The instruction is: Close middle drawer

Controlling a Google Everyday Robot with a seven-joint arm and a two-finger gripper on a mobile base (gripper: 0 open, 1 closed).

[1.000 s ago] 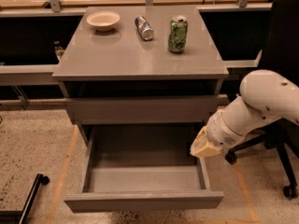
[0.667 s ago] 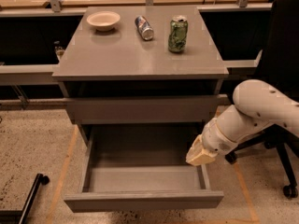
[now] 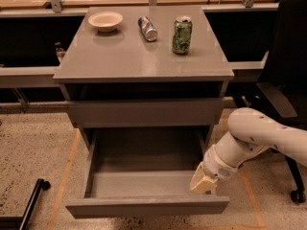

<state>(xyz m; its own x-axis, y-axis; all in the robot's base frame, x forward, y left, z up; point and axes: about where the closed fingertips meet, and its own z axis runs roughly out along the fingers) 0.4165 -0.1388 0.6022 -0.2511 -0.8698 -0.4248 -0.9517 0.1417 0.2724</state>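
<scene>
Middle drawer [image 3: 146, 206] pulled far out of the grey cabinet [image 3: 144, 111] toward the camera, front panel low in view. Just beside its right wall, near the front right corner, the gripper [image 3: 203, 183], hanging off a white arm [image 3: 259, 138] reaching in from the right. Visible only as a pale beige tip: open or closed impossible to tell, contact with the drawer wall equally unclear. Arm cut off by the right edge. On the cabinet top, left to right: bowl [image 3: 105, 21], can lying down [image 3: 147, 28], upright green can [image 3: 182, 35]. Speckled floor [image 3: 33, 147] beneath, black office chair [image 3: 288, 56] far right.
</scene>
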